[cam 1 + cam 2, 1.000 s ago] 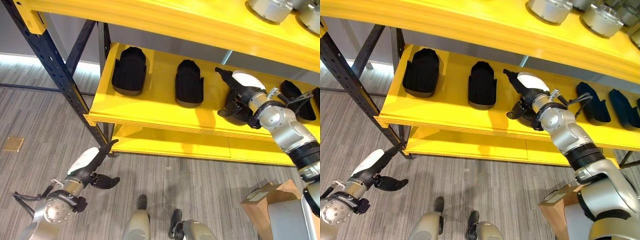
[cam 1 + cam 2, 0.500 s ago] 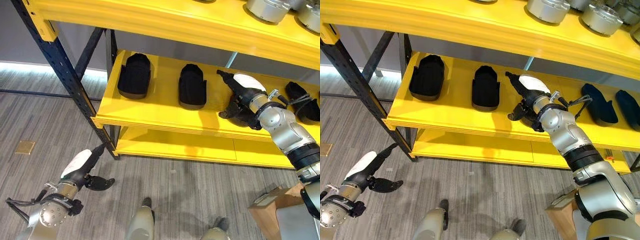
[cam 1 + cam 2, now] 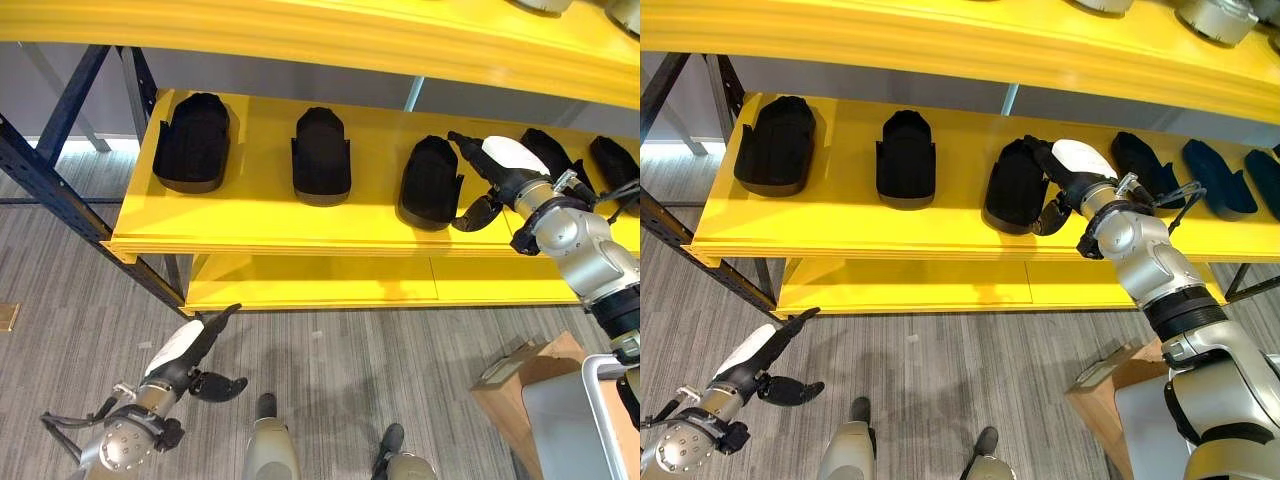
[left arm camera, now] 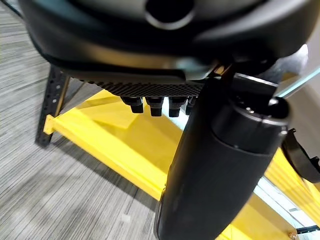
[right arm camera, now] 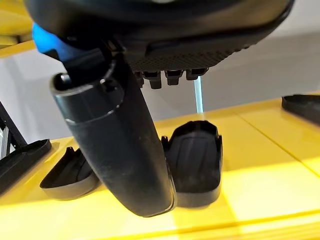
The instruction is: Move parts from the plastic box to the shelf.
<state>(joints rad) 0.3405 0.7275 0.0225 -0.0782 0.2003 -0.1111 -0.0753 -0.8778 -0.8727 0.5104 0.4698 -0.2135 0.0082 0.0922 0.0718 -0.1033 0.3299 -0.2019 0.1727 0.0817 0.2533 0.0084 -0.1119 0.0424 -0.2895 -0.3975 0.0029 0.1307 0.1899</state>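
Note:
Three black moulded parts lie in a row on the yellow shelf (image 3: 250, 210): one at the far left (image 3: 190, 140), one in the middle (image 3: 321, 155) and a third (image 3: 430, 180) just left of my right hand (image 3: 505, 165). That hand is open over the shelf board, its fingers straight, close beside the third part and holding nothing. The right wrist view shows this part (image 5: 195, 155) lying free past the thumb (image 5: 115, 145). My left hand (image 3: 185, 350) hangs low over the floor, open and empty. Three more dark parts (image 3: 1145, 160) lie further right.
A brown cardboard box (image 3: 520, 385) and the corner of a grey plastic box (image 3: 600, 420) stand on the floor at the lower right. Silver round parts (image 3: 1220, 15) sit on the upper yellow shelf. A dark blue upright (image 3: 60, 190) frames the rack at the left.
The camera has shifted. My right hand has moved right, away from the black part it hid; the part still rests on the shelf, left of the hand. The left hand stays low.

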